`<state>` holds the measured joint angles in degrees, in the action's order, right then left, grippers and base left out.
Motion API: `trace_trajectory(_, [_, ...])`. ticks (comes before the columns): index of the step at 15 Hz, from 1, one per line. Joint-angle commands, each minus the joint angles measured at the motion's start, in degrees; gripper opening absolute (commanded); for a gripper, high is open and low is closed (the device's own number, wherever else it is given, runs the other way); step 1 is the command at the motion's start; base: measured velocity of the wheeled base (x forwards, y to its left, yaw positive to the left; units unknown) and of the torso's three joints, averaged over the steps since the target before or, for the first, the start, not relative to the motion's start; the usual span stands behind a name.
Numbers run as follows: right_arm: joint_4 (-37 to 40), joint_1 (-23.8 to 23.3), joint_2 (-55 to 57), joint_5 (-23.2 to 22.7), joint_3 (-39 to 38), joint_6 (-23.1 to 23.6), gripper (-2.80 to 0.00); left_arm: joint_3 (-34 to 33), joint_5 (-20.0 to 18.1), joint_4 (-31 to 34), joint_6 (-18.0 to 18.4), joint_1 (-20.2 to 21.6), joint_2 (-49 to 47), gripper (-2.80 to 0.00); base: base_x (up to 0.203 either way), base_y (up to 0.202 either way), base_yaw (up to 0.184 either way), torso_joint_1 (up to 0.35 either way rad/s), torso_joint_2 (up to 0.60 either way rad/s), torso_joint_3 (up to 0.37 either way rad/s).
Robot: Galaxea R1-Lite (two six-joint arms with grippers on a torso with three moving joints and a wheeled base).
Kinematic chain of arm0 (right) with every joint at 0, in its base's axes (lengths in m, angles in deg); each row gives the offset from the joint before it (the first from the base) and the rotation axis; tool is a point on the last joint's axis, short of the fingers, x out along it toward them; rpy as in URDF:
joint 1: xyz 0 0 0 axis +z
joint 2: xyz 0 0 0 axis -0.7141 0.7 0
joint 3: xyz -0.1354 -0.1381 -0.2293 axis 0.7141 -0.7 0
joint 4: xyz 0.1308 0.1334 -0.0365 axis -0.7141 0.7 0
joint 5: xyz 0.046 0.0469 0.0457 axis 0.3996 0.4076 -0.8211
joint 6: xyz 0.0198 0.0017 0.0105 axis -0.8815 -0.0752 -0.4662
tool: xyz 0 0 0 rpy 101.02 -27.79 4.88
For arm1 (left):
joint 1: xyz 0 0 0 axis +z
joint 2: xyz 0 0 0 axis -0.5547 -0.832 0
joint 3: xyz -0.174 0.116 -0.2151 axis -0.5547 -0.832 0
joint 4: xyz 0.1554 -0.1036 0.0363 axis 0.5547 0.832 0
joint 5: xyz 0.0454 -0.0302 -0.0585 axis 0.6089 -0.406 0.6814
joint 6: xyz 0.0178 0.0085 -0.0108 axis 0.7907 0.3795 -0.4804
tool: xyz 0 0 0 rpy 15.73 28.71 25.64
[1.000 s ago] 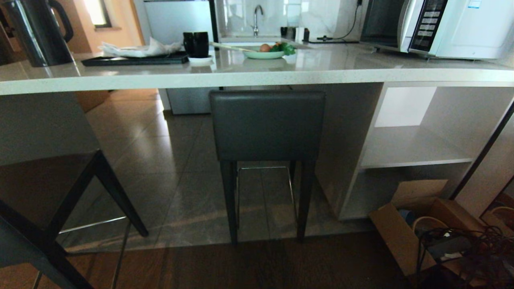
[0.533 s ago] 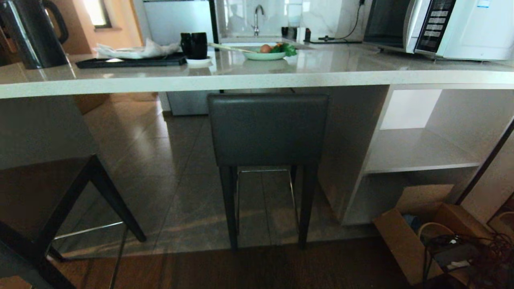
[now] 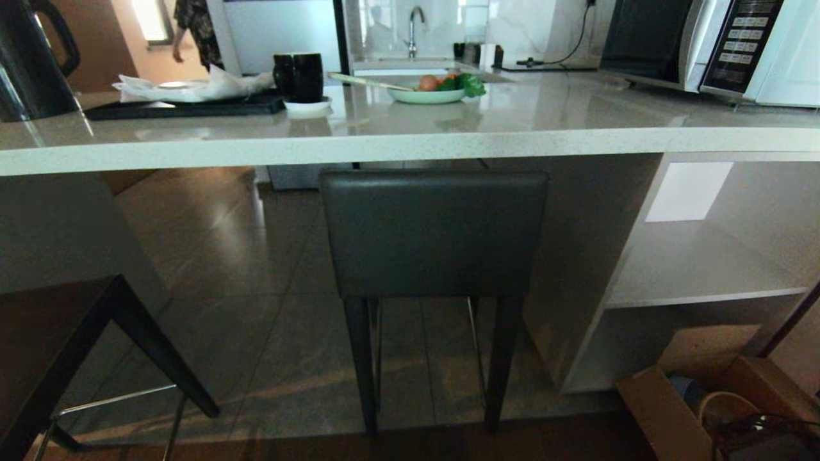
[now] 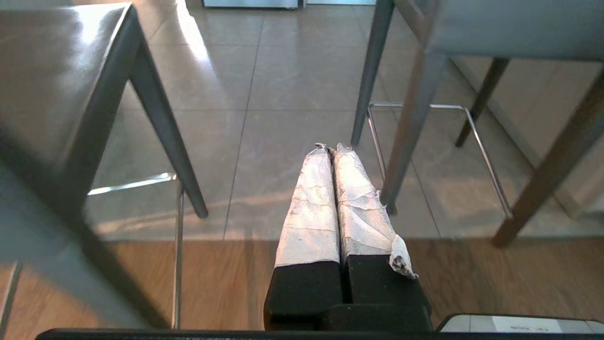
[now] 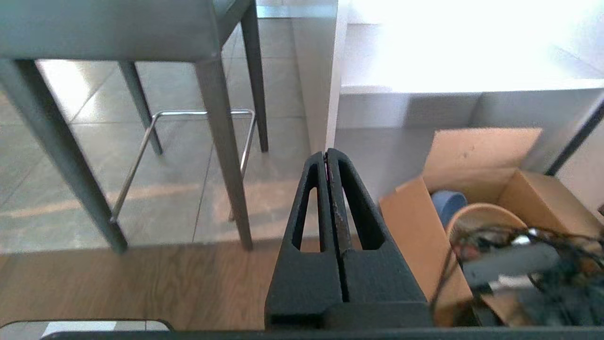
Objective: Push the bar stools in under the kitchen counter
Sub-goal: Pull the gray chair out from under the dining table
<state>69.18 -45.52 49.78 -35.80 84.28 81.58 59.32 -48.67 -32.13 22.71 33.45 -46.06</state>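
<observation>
Your left tool (image 4: 330, 147) and right tool (image 5: 326, 152) are both pressed together, empty; one bar stool (image 3: 434, 234) stands at twelve o'clock in front of the bench (image 3: 410, 144), another (image 3: 57, 339) at eight o'clock.

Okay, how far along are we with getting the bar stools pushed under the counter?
One stool is not yet tucked in, backrest just below the kitchen counter edge. The second stool, on the left, stands out from it and is also left to push. Nothing is in hand: left gripper and right gripper are shut, empty.

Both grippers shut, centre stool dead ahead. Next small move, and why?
Probably keep rolling straight at the centre stool: its backrest sits at the counter edge, seat apparently under it. The left gripper and right gripper hang low, touching nothing.
</observation>
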Motion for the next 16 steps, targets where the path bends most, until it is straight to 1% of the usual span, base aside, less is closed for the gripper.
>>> trace_trajectory(1, [-0.04,0.04,0.07,-0.03,0.0,0.05,-2.8,0.0,0.05,0.04,-0.04,0.04,-0.06,-2.8,0.192,0.0,0.003,0.002,0.01,0.002])
trace_trajectory(13, [-0.03,-0.01,0.07,-0.01,0.0,0.05,-2.8,0.0,0.05,-0.01,-0.05,0.02,-0.03,-2.8,0.193,0.0,0.002,0.002,0.0,0.002])
trace_trajectory(16, [-0.04,0.04,0.07,-0.04,0.0,-0.03,-2.8,0.0,0.05,0.03,-0.04,0.06,-0.06,-2.8,0.031,0.0,0.001,0.005,0.0,0.001])
